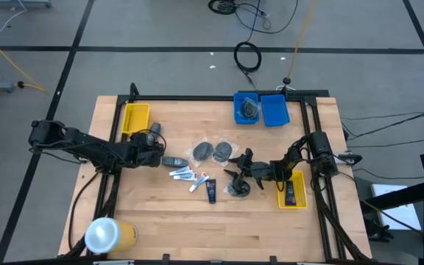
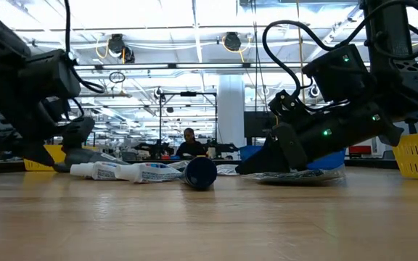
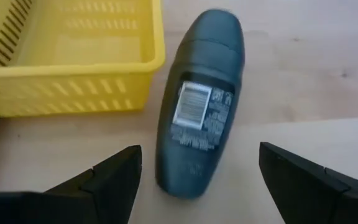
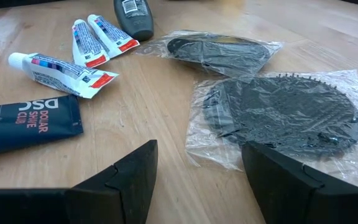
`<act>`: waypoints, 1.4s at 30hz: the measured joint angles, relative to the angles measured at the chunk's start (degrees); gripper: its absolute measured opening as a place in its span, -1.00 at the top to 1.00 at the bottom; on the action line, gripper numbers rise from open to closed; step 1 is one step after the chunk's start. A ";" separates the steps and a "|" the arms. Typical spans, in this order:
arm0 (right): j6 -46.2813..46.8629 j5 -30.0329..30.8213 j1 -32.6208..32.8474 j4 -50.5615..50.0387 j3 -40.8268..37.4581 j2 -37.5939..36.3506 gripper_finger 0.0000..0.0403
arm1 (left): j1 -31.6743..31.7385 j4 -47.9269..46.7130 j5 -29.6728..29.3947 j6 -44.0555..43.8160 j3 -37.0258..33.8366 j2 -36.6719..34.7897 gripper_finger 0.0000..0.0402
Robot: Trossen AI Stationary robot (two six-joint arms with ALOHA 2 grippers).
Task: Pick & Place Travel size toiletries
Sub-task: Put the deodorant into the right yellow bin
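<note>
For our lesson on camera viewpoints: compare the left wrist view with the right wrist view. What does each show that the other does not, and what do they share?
Only the left wrist view shows the yellow slotted plastic bin.

Only the right wrist view shows the small white toothpaste tubes, the navy blue shave tube and the dark oval hair brushes in clear bags.

Both show the pale wooden table, a dark grey labelled bottle lying flat, and that arm's own open claw: left claw, right claw.
</note>
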 joint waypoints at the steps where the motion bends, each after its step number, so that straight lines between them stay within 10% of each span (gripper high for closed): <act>1: 0.00 0.01 -0.01 0.00 0.00 0.00 -0.12 | 0.50 1.61 -0.59 0.33 -0.80 0.16 -0.59; 19: 0.00 0.05 -0.01 0.01 0.00 0.00 -0.12 | 6.61 24.64 -2.92 21.13 -8.38 0.21 -0.07; 42: 0.22 -0.10 0.00 0.00 0.00 0.00 -0.12 | 5.35 32.48 10.69 31.30 -8.29 0.18 -0.05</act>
